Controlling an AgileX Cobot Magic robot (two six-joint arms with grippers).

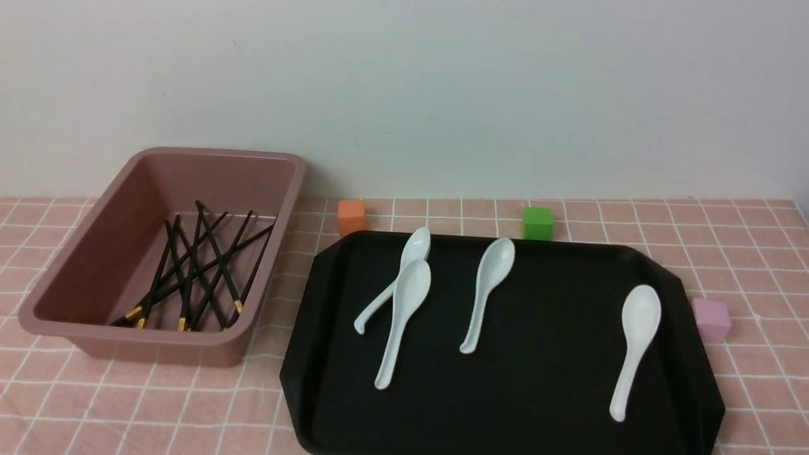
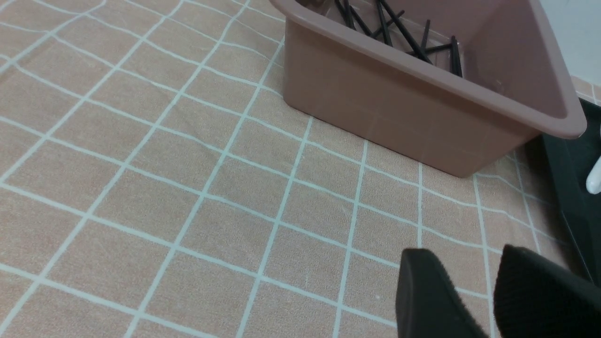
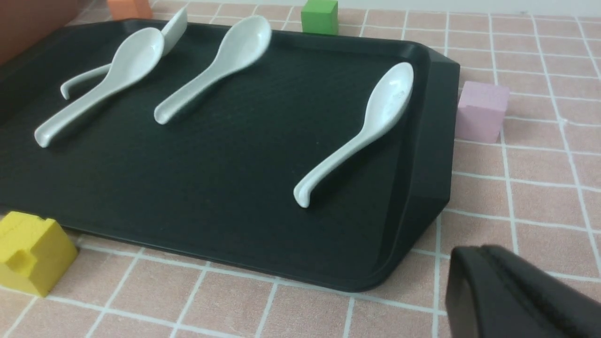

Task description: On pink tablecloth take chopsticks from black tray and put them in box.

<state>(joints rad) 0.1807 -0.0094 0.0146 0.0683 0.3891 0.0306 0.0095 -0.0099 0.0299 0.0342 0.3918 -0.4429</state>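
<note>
Several black chopsticks [image 1: 189, 278] with gold bands lie crossed inside the mauve box [image 1: 95, 253] at the left on the pink tablecloth [image 1: 758, 253]. The black tray [image 1: 537, 379] beside it holds only white spoons; no chopsticks show on it. Neither gripper shows in the front view. In the left wrist view my left gripper [image 2: 465, 256] is open and empty above the cloth, near the box [image 2: 399, 103] with chopsticks [image 2: 399, 33] in it. In the right wrist view my right gripper [image 3: 483, 251] is shut and empty over the cloth by the tray's corner [image 3: 422, 197].
Several white spoons [image 1: 404, 309] lie on the tray, two overlapping. An orange cube [image 1: 352, 217] and a green cube [image 1: 538, 222] sit behind the tray, and a pink cube [image 1: 711, 319] at its right. A yellow block [image 3: 28, 251] sits at the tray's near edge.
</note>
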